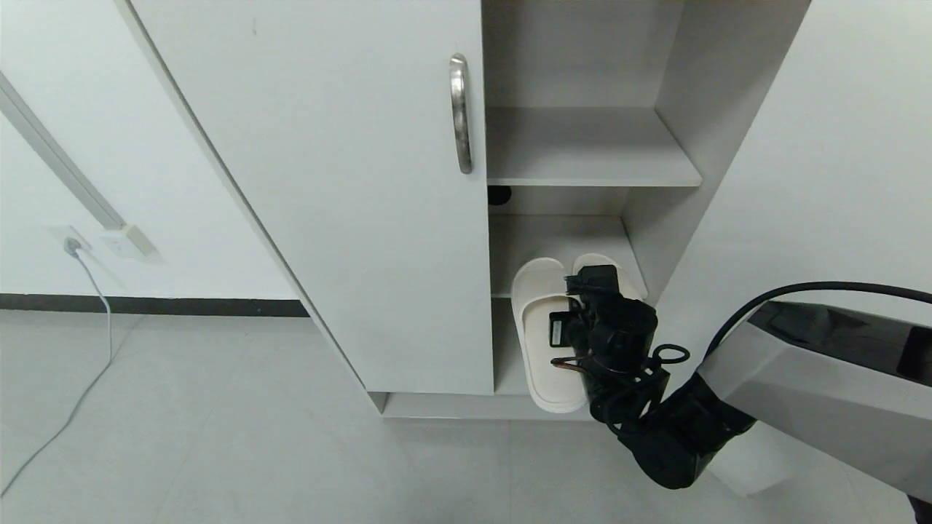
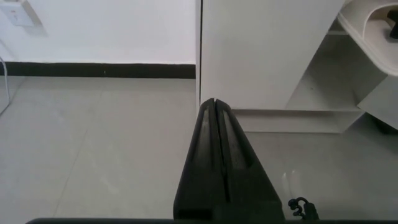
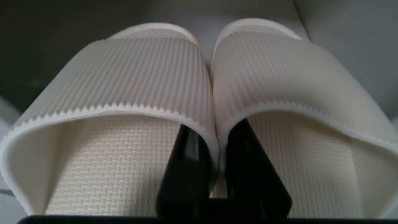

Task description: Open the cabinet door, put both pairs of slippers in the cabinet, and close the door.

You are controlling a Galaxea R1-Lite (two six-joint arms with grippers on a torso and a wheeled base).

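The right jaws are clamped on the touching inner walls of 1 pair of white slippers (image 1: 542, 342), 1 jaw inside each shoe, so both travel as 1 load. Toes point ahead of the jaws into the cabinet (image 1: 717, 87), seemingly over its lower shelf (image 1: 553, 244); heels hang out past the shelf's front edge. A closed door (image 1: 349, 204) stands just left of the jaws, with the cabinet's side near on the right, so room looks tight. The left jaws are pressed together, empty, above the floor (image 2: 93, 137).
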